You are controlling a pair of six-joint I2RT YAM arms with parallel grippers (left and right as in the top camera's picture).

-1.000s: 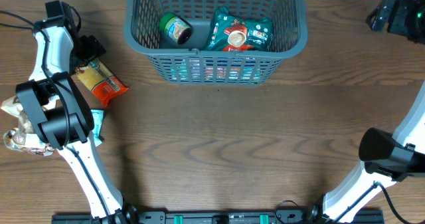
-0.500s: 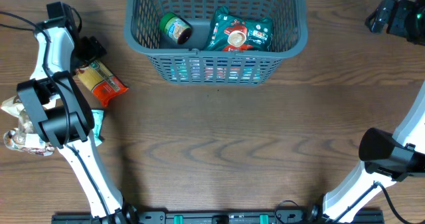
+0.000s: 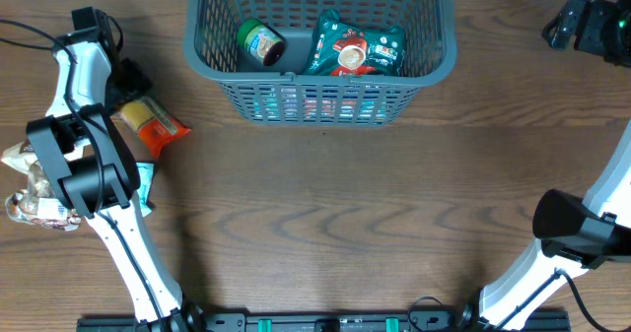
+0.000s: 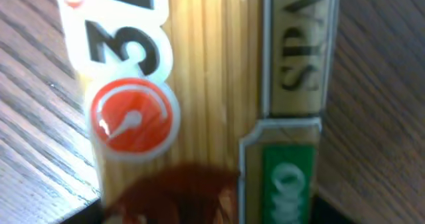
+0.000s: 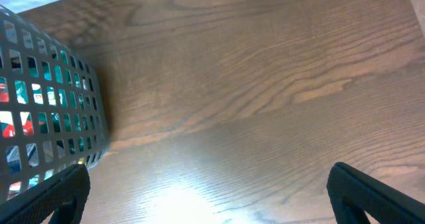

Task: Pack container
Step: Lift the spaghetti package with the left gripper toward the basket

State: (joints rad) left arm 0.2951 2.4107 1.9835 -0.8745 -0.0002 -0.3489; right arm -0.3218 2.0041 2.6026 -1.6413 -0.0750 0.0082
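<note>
The container (image 3: pixel 202 61), a dark grey slatted basket, stands at the back middle of the table, and its wall shows at the left of the right wrist view (image 5: pixel 46 104). It holds a jar (image 3: pixel 261 42) and teal packets (image 3: pixel 355 48). A spaghetti packet (image 3: pixel 156 125) lies on the table at the left and fills the left wrist view (image 4: pixel 212 84). My left gripper (image 3: pixel 130 84) is closing around the packet's far end, its dark fingers not yet pressed against both edges (image 4: pixel 206 214). My right gripper (image 3: pixel 570 22) hangs open at the back right (image 5: pixel 209 191), holding nothing.
Crinkly snack bags (image 3: pixel 25 184) lie at the table's left edge, and a small teal packet (image 3: pixel 145 182) peeks out beside the left arm. Bare wood lies between the basket and the right gripper.
The left gripper's jaws are closing around the far end of the spaghetti packet, which has shifted slightly. The right arm has not moved.
</note>
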